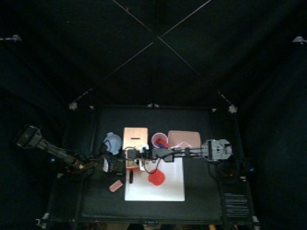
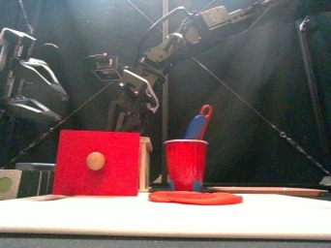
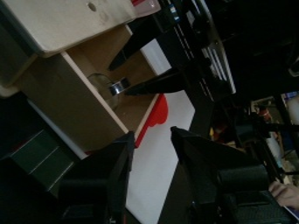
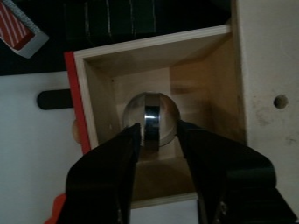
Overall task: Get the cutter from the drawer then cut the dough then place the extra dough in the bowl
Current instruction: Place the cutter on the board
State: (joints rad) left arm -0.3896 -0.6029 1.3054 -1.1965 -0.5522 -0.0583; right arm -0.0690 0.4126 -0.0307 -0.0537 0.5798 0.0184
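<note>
The pale wooden box (image 1: 135, 137) stands behind the white board (image 1: 171, 189), and its drawer (image 4: 211, 105) is pulled out. The round metal cutter (image 4: 152, 114) lies inside the drawer. My right gripper (image 4: 156, 131) reaches down into it, open, one jaw on each side of the cutter. In the left wrist view the same right gripper (image 3: 122, 74) shows inside the drawer. My left gripper (image 3: 152, 157) hovers open and empty over the board near the drawer's red front (image 2: 99, 163). The flat red dough (image 2: 195, 198) lies on the board. The blue-grey bowl (image 1: 113, 141) sits left of the box.
A red cup (image 2: 185, 163) holding a blue tool with a red handle (image 2: 206, 110) stands right of the box. The pink tray (image 1: 182, 138) lies further right. A small red toy (image 1: 117, 185) lies left of the board.
</note>
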